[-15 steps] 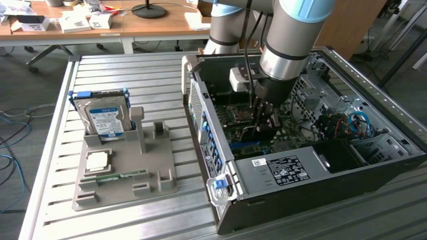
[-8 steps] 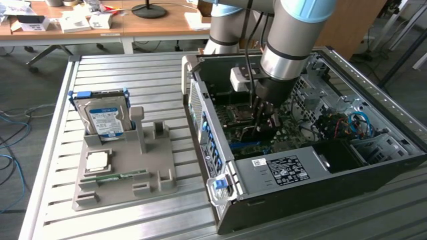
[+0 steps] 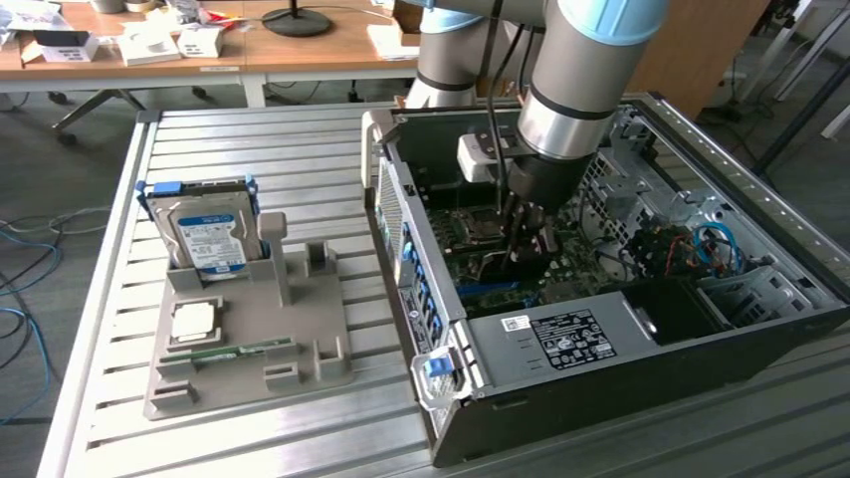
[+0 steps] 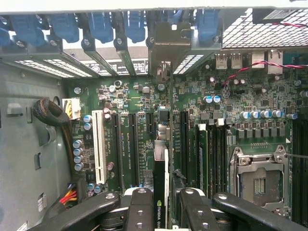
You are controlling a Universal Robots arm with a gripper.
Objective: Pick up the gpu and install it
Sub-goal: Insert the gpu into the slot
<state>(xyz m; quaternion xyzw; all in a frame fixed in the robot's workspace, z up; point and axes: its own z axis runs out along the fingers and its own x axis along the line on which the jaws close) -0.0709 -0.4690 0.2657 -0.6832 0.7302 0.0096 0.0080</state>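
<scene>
wrist view: gripper (image 4: 161, 209) is pinching the gpu (image 4: 160, 166), w/ black fingers (image 4: 139, 207) pressed on either face of the card. gpu is seen edge-on, a thin dark strip w/ a green nvidia logo near the fingers. it stands on edge over the motherboard (image 4: 231, 96), running along the black expansion slots (image 4: 130, 144). its metal bracket (image 4: 166, 45) sits at the rear slot openings, btwn the blue clips (image 4: 101, 24). can't tell if the card edge is fully down in a slot. white slot (image 4: 100, 144) lies to one side of the card, cpu socket (image 4: 260, 178) on the other, w/ memory slots (image 4: 216, 159) btwn card and socket. a black sleeved cable (image 4: 53, 115) and red/yellow wires (image 4: 67, 197) run by the case wall.

exterior view: arm (image 3: 584, 80) reaches down into the open pc case (image 3: 558, 418), gripper low over the board near the middle. card is hard to pick out among the dark parts there. case lies on a slatted metal table (image 3: 266, 129). on the exterior view's left, well apart from the case, a grey fixture (image 3: 318, 339) holds a hard drive (image 3: 206, 239) upright, a small silver chip (image 3: 195, 319) flat, and a green memory stick (image 3: 246, 351) lying near its front edge. blue cables (image 3: 718, 244) show inside the case on the exterior view's right.
</scene>
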